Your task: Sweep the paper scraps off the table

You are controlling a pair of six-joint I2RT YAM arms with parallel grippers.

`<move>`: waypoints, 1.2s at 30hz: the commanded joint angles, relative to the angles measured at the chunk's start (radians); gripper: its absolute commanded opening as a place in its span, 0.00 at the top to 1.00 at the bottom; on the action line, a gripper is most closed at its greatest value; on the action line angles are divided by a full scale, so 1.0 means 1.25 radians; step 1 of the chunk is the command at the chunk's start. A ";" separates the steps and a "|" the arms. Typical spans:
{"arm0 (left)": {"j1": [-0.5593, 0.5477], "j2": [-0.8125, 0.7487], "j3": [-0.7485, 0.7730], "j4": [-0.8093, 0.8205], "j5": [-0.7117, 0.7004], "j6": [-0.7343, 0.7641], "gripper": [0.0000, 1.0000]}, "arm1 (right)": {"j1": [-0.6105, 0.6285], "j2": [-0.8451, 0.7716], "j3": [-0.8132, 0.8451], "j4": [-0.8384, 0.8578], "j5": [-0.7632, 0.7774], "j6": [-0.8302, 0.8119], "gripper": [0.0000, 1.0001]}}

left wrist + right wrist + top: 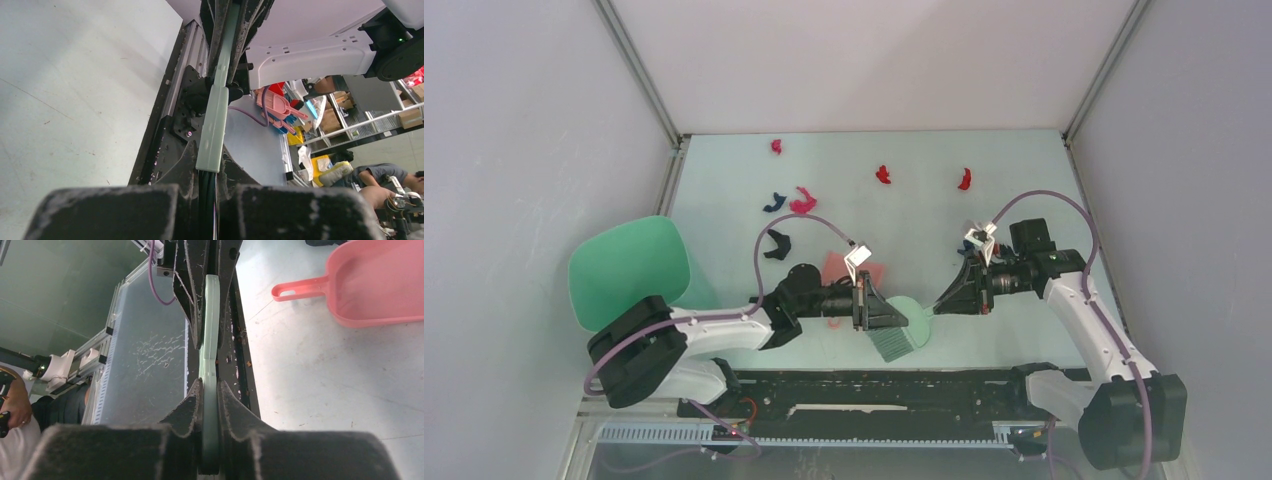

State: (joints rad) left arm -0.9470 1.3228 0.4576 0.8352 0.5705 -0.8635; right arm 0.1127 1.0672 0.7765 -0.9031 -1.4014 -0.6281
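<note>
Handover step: left gripper (896,318) and right gripper (942,303) both clamp the green brush (892,343) near the table's (1024,200) front edge, paper scraps (883,175) lie toward the far edge; next, left releases and right sweeps.

This is a robotics lab. White panels (874,60) on metal framing (637,70) box in the pale green surface (1024,170), and beyond it stand shelves (370,122) of cardboard boxes (409,116).

Both arms bent inward, left gripper (904,320) and right gripper (937,308) nearly tip to tip, both pinched on green brush (892,345)
</note>
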 commanded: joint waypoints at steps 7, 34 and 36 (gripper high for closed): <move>0.017 -0.030 0.029 -0.193 -0.148 0.082 0.48 | -0.007 -0.018 0.007 0.107 0.090 0.096 1.00; -0.100 -0.074 0.079 -0.776 -0.790 0.245 0.26 | -0.075 -0.051 -0.023 0.303 0.412 0.261 1.00; -0.100 -0.045 0.090 -0.777 -0.769 0.247 0.28 | -0.075 -0.050 -0.023 0.302 0.414 0.259 1.00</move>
State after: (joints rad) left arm -1.0676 1.2125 0.5323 -0.1661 -0.4057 -0.5739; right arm 0.0257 1.0210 0.7467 -0.5571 -0.8902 -0.3084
